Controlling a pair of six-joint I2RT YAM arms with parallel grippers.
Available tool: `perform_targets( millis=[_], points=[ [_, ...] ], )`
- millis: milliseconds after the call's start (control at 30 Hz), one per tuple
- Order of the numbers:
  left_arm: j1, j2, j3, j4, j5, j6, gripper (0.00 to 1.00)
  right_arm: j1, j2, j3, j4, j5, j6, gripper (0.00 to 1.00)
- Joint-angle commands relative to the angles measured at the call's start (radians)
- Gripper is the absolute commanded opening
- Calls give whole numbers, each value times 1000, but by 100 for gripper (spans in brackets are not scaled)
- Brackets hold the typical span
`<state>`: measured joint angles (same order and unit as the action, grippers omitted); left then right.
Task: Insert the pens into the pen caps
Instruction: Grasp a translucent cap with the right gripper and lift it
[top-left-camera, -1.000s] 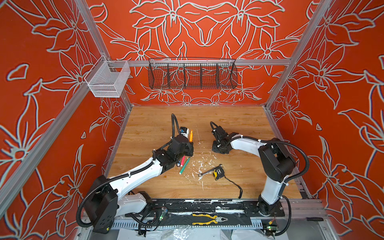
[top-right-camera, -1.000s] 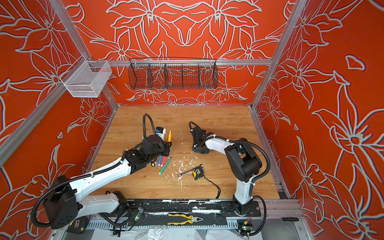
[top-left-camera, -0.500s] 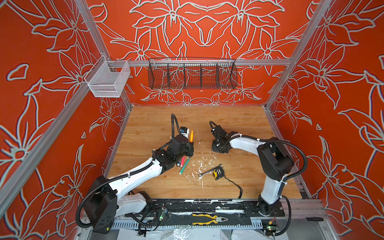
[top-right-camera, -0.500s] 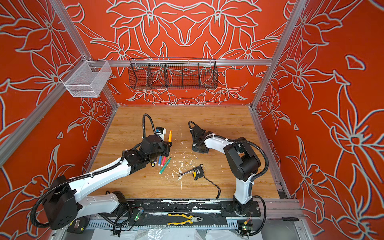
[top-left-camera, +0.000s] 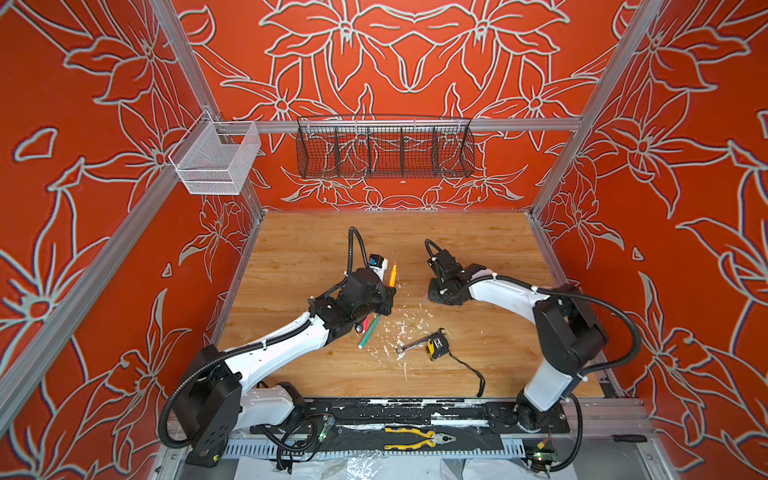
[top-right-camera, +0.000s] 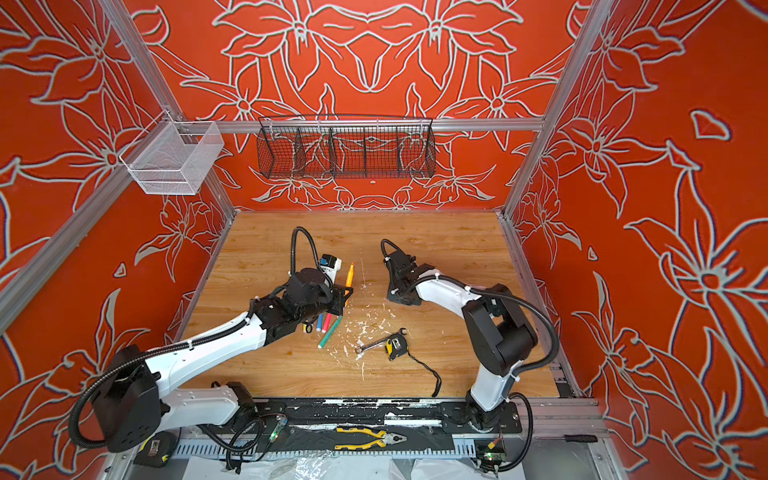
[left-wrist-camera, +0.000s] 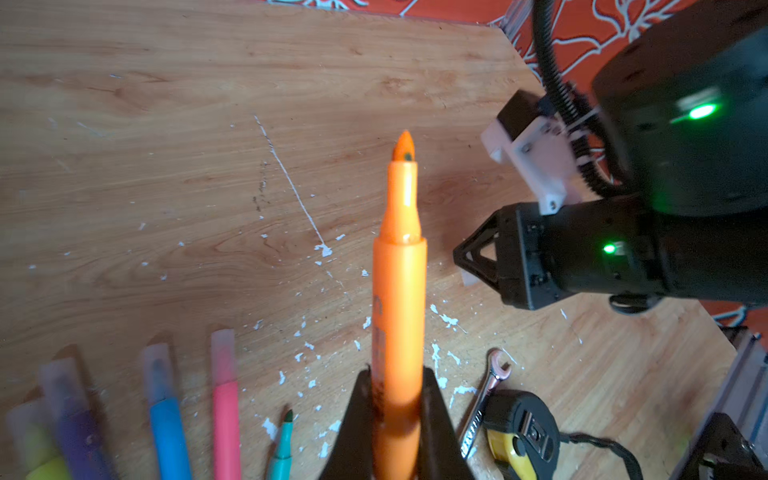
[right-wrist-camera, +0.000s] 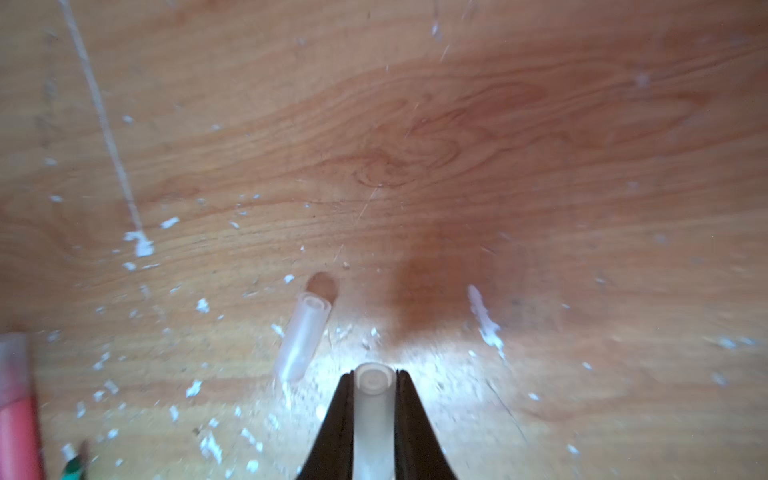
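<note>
My left gripper (left-wrist-camera: 397, 372) is shut on the orange pen (left-wrist-camera: 399, 291), whose bare tip points away from the wrist; the pen also shows in both top views (top-left-camera: 392, 275) (top-right-camera: 350, 274). My right gripper (right-wrist-camera: 374, 376) is down at the table and shut on a whitish-clear pen cap (right-wrist-camera: 374, 415), open end forward. Another pen cap (right-wrist-camera: 305, 332) lies loose on the wood just beside its fingers. Under the left arm lie the pink pen (left-wrist-camera: 226, 415), blue pen (left-wrist-camera: 166, 415), purple pen (left-wrist-camera: 75, 415) and yellow pen (left-wrist-camera: 41, 465), all capped, and an uncapped green pen (left-wrist-camera: 284, 444).
A silver wrench (top-left-camera: 415, 343) and a yellow tape measure (top-left-camera: 436, 345) with its cord lie near the front middle among white paint flecks. The small white and blue thing behind the left gripper is its wrist camera. Pliers (top-left-camera: 419, 438) rest on the front rail.
The right gripper's jaws have closed on the pen cap at the table. The left arm has moved the orange pen a little to the right.
</note>
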<state>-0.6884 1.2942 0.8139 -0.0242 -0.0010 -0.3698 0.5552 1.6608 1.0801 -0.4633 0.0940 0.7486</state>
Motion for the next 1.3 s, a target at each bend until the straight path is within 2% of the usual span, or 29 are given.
perform_targets(
  millis=[0, 133, 300, 433, 667, 767, 900, 1100, 1267],
  points=[
    [-16, 61, 59, 24, 125, 40, 0, -23, -114, -53, 23, 66, 2, 11],
    [-55, 146, 127, -12, 194, 79, 0, -42, -254, -138, 87, 85, 7, 5],
    [-131, 250, 228, -99, 145, 135, 0, -60, -449, -280, 201, 137, 32, 5],
    [-158, 295, 266, -123, 164, 155, 0, -72, -613, -407, 314, 160, 54, 4],
    [-202, 325, 290, -126, 178, 184, 0, -83, -943, -695, 648, 176, 98, 6],
    [-204, 328, 294, -125, 197, 186, 0, -84, -1033, -757, 734, 160, 107, 6],
    [-206, 317, 278, -102, 225, 187, 0, -83, -1047, -771, 802, 94, 110, 5],
    [-209, 309, 265, -79, 257, 194, 0, -83, -955, -774, 953, -50, 131, 3],
    [-211, 297, 254, -68, 248, 195, 0, -84, -897, -764, 980, -90, 145, 1]
  ],
)
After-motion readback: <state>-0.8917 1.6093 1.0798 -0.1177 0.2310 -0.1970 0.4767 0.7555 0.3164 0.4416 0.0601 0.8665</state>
